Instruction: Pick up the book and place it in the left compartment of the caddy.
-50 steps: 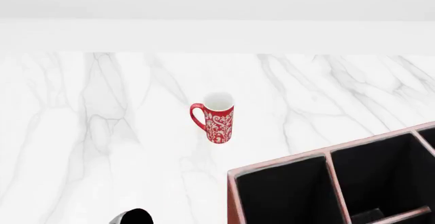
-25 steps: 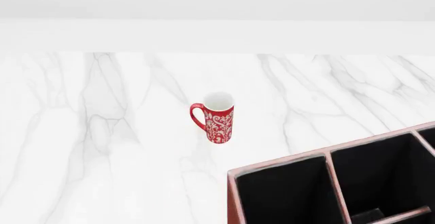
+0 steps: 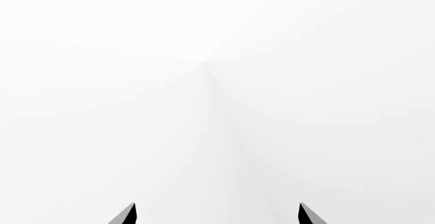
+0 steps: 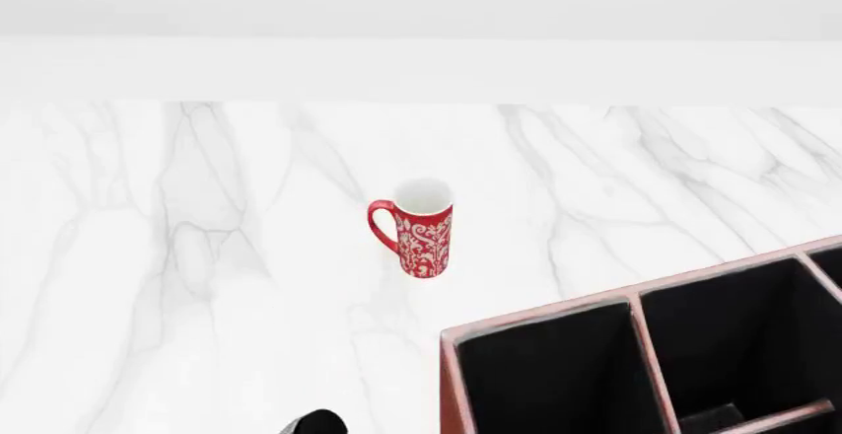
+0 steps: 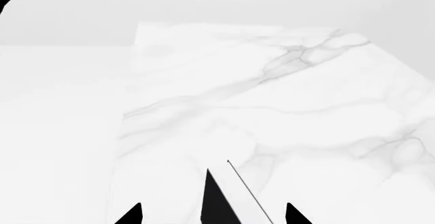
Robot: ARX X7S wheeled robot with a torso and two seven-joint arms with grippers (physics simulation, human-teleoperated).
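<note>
Book (image 5: 215,199) shows only as a cropped black-and-white sliver between the spread fingertips of the right gripper (image 5: 211,215); contact unclear. Left gripper (image 3: 217,215) gapes at blank white. Caddy (image 4: 539,318), at the table's (image 4: 197,256) near-right corner, is cut off.

Bright, flat, even light with no clear source. The mug (image 4: 418,227) casts barely any shadow on the marble counter (image 4: 197,256). Renders stay sharp. The left wrist view is nearly washed-out white, perhaps overexposed, apart from a faint seam toward six o'clock.

Glossy ceramic mug (image 4: 418,229) on polished marble table (image 4: 197,256); leather-like caddy (image 4: 632,355).
</note>
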